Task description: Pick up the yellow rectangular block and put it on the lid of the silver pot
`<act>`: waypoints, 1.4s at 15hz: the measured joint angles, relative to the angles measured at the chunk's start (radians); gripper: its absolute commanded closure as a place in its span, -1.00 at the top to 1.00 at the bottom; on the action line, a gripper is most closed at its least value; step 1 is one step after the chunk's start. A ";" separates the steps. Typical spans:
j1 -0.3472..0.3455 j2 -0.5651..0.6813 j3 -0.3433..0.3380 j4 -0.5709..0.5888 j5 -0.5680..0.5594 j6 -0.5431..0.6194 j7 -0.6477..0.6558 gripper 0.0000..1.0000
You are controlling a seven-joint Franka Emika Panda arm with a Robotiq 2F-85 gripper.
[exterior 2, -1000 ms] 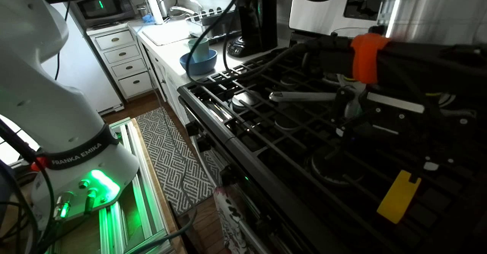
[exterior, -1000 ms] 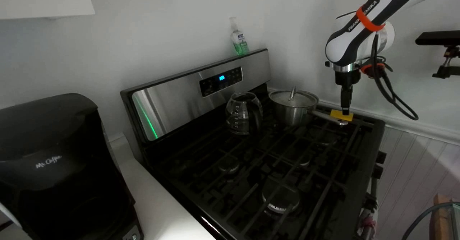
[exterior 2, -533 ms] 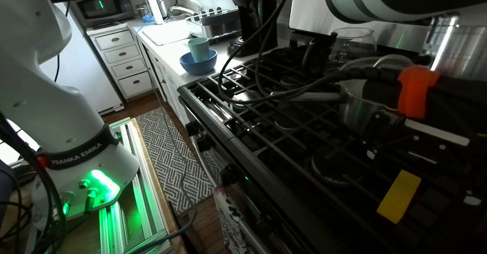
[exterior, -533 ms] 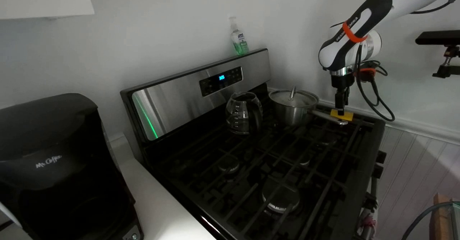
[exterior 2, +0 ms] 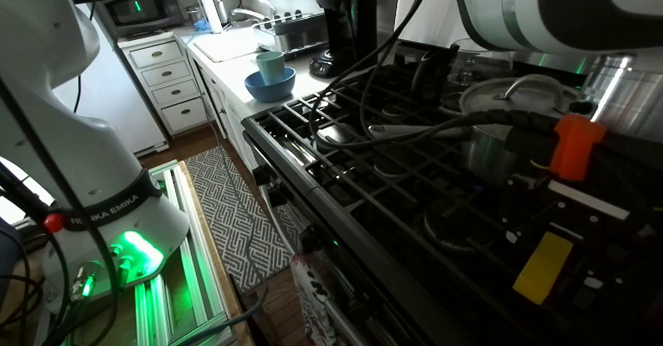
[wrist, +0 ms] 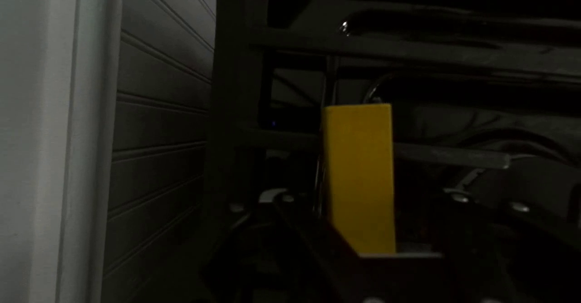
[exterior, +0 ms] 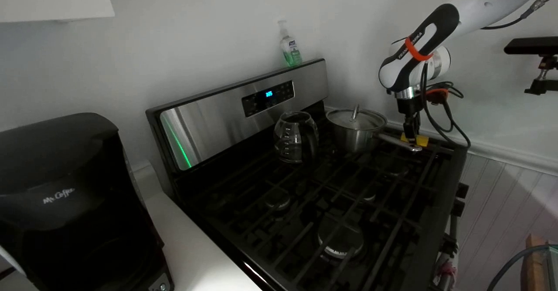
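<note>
Compared with half a second ago, the white-and-black robot arm (exterior: 418,42) stands lower in both exterior views. The small, flat, bright yellow oblong block (exterior 2: 543,269) lies where it lay, on the black gas stove (exterior: 418,243), near the edge beside the pale panelled wall (wrist: 159,126). More of the round, pale silver metal lid (exterior 2: 477,100) now shows; it sits on the wide, shiny silver pot (exterior: 357,139), apart from the block. The black two-fingered gripper (exterior 2: 552,260) has come down over the block, its fingertips (exterior 2: 512,237) closer together than before yet parted wider than the block. In the wrist view, dark gaps flank the block between the fingers, and nothing is grasped. Whether the fingertips touch the stove is too dark to tell.
</note>
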 measured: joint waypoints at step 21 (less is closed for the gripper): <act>0.173 -0.511 0.031 -0.278 -0.191 -0.074 -0.037 -0.84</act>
